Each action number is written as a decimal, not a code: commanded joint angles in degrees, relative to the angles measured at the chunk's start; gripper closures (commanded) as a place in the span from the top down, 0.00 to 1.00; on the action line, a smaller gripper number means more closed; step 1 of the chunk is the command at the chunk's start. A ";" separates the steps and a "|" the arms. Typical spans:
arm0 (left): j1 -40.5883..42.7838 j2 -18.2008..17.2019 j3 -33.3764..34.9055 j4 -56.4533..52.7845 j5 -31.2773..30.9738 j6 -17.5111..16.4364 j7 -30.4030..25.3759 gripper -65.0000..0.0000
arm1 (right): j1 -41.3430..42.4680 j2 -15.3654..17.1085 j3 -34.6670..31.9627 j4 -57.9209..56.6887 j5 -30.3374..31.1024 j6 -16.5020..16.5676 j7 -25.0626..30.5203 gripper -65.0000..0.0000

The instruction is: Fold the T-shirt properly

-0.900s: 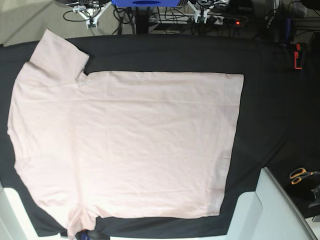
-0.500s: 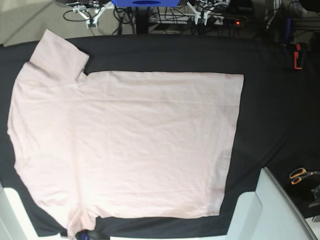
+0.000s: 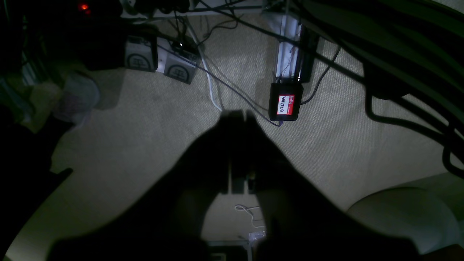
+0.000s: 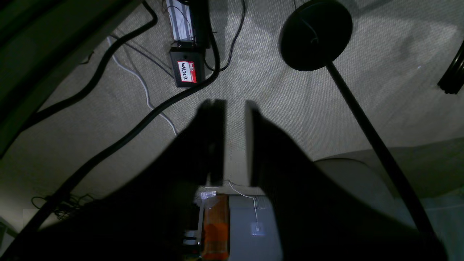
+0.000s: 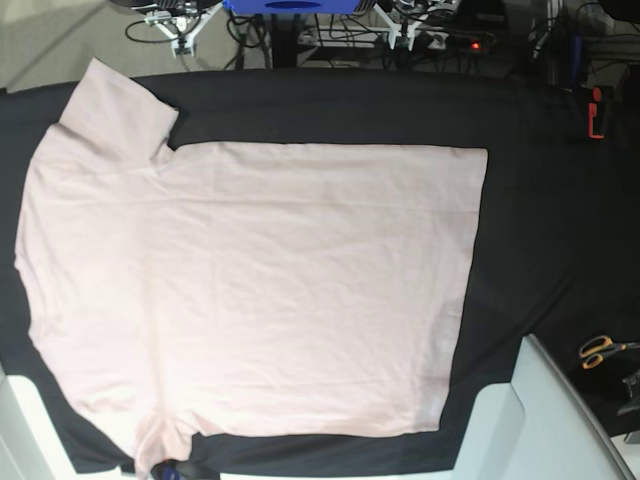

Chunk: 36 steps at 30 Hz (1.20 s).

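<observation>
The T-shirt [image 5: 250, 290] lies spread flat and unfolded on the black-covered table [image 5: 540, 180], and serves here as the landmark. In the base view its near edge runs close to the table's front edge, with one sleeve [image 5: 160, 445] bunched there at the near left corner. Its straight hem [image 5: 470, 290] faces right, and a wide band of bare black cover lies to the right of it. The other sleeve [image 5: 115, 110] sticks out at the far left corner of the shirt, reaching almost to the table's far edge.

Right of the shirt and near the front, a pair of orange-handled scissors [image 5: 600, 350] lies well apart from the hem. Farther back, beyond the shirt's far right corner, a small red object [image 5: 596, 112] sits near the table's far edge.

Neither arm is over the shirt. The left end effector [image 3: 239, 116] hangs above carpeted floor [image 3: 145, 127] with its two tips pressed together, holding nothing. The right end effector [image 4: 235, 105] also hangs above the floor, its tips slightly parted with a narrow gap between them, and nothing in its grasp. A black box with a red name label [image 4: 186, 71] lies on the floor beyond it.
</observation>
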 commanded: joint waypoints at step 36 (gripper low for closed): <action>43.35 -10.25 -0.21 79.46 -0.15 0.34 0.45 0.00 | -45.98 0.27 15.44 105.76 7.00 4.18 -37.24 0.00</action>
